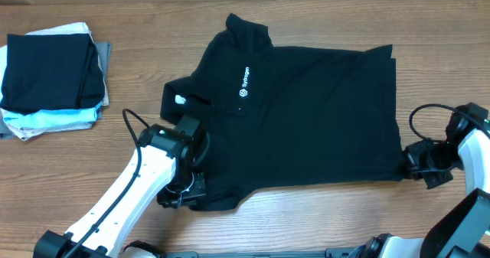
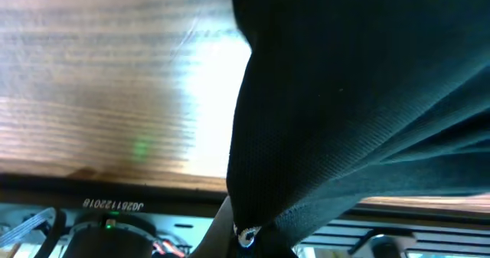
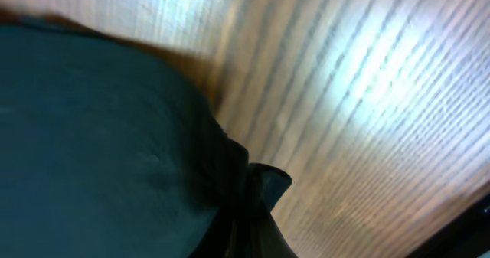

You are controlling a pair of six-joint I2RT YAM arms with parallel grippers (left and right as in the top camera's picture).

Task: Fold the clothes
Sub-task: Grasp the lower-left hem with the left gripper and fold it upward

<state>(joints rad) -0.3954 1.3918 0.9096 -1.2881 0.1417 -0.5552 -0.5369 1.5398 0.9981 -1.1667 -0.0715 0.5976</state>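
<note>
Clothes [image 1: 306, 120] could, we judged, slip from either pinch if our arms pulled unevenly, as only thin hem corners sat between the fingers. Left gripper [image 1: 190, 191] and right gripper [image 1: 412, 163] were both clamped on it. It lay spread between them, black and soft, with the white logo [image 1: 244, 80] nearer the left fingers.

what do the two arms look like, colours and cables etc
White tubular links with black joints on both. The left arm has a thin black cable looping beside it; the right arm has a similar black loop. The left gripper and right gripper are black.
</note>
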